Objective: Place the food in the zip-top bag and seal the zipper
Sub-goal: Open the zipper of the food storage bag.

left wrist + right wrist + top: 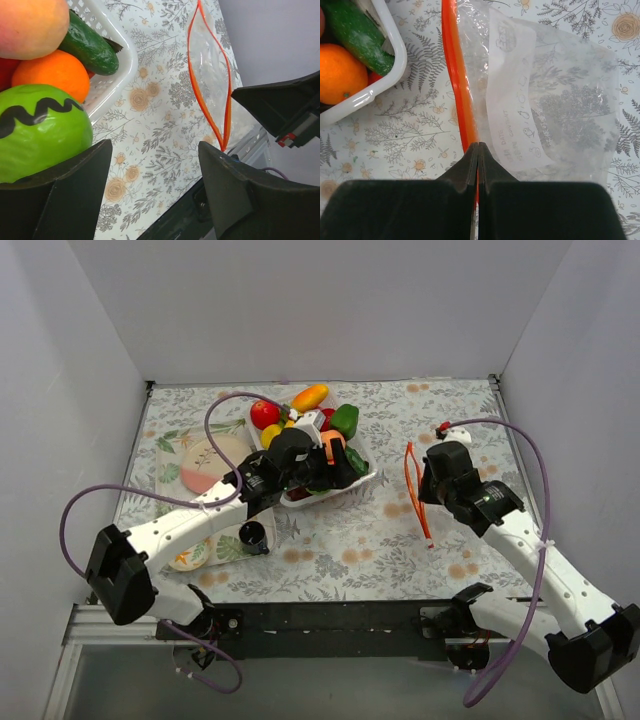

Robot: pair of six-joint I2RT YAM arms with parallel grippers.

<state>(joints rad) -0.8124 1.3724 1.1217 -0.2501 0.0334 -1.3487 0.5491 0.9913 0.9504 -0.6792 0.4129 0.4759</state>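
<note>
The food lies heaped in a white basket (300, 498): a red tomato (264, 413), an orange-yellow mango (310, 397) and a green pepper (345, 420). My left gripper (335, 465) hovers over the basket's right end, open and empty (155, 150). A green striped fruit (40, 130), an orange (52, 75) and a cucumber (90, 45) lie just left of its fingers. The clear zip-top bag (555, 100) is held up over the cloth, right of the basket. My right gripper (428, 472) is shut on its orange-red zipper (462, 100), and the bag's mouth gapes open (210, 80).
A leaf-patterned tray (168, 452) with a pink and cream plate (212, 462) sits at the left. A small black cup (253, 535) stands near the left arm. White walls close in the table on three sides. A floral cloth (340, 550) covers the table.
</note>
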